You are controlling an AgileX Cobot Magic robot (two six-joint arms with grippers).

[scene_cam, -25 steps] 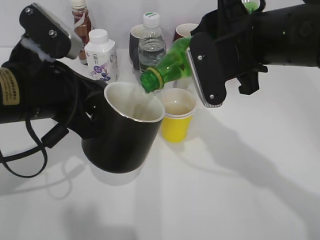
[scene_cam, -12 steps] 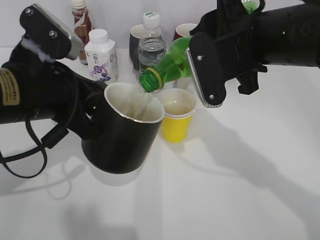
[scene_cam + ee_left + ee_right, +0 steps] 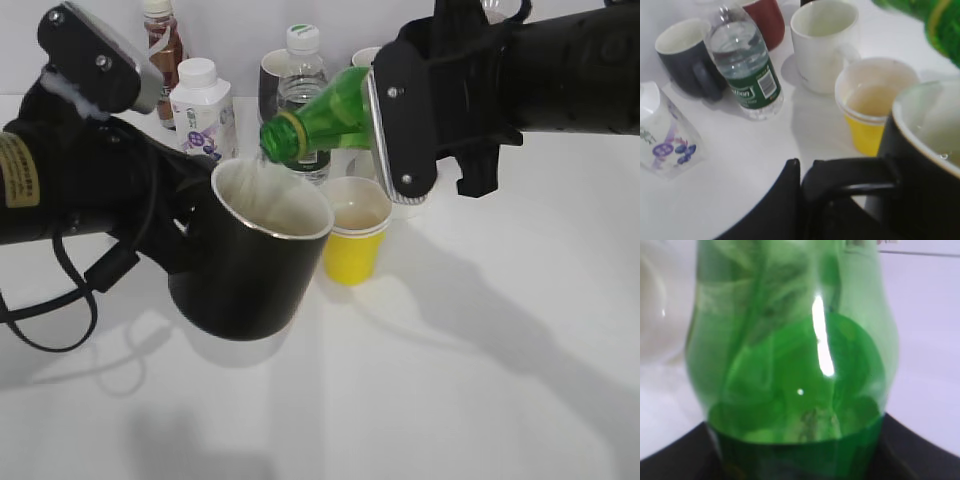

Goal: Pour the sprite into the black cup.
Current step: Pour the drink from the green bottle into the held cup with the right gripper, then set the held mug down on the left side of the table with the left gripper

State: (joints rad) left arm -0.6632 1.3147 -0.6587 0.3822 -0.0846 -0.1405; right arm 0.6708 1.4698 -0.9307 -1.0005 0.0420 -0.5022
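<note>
The pour is under way: the right gripper (image 3: 400, 130) clamps the tilted sprite (image 3: 325, 118) over the black cup (image 3: 255, 265), which the left fingers (image 3: 840, 182) grip by its handle. The next move probably calls for a steady tilt.

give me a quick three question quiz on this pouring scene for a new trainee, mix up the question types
1. True or false: the green sprite bottle is standing upright on the table.
2. Multiple choice: what holds the black cup? A) the left gripper by its handle, B) the right gripper, C) nothing, it sits on the table.
3. Fill in: the paper cup right beside the black cup is coloured ____.

Key:
1. False. The right gripper holds it tipped, mouth over the black cup's rim.
2. A.
3. Yellow: the yellow cup stands on the table, on the cup's right in the exterior view.
</note>
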